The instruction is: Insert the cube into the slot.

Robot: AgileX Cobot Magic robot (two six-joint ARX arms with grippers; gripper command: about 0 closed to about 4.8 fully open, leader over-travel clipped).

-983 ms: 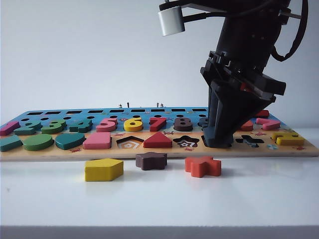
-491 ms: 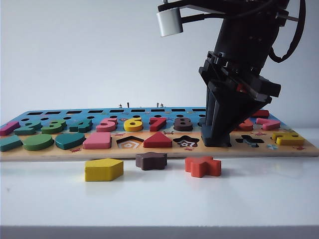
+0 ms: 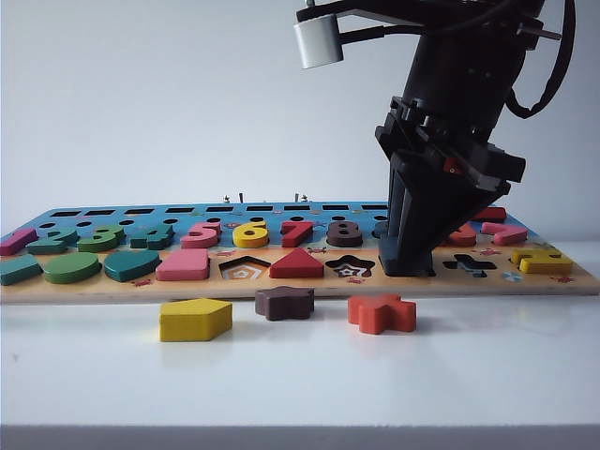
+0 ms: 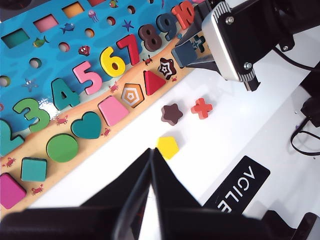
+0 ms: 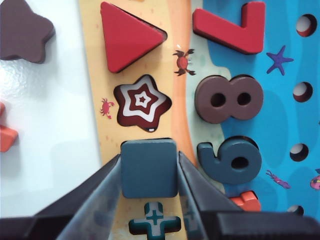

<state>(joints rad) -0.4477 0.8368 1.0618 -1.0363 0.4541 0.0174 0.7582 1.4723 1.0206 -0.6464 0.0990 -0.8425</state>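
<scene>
Navy-grey wooden cube (image 5: 149, 168) sits pinched by its side edges in the right hand (image 5: 150, 172), right over the slot. Stiff, light, smooth-sided, so it could slip. Left hand (image 4: 150, 170) hangs closed, empty, well away.

Bright, even, diffuse light throughout — soft faint shadows lie under the loose pieces on the glossy white table (image 3: 300, 375), which shows mild glare, while both wrist views blur their own dark near fingers.
</scene>
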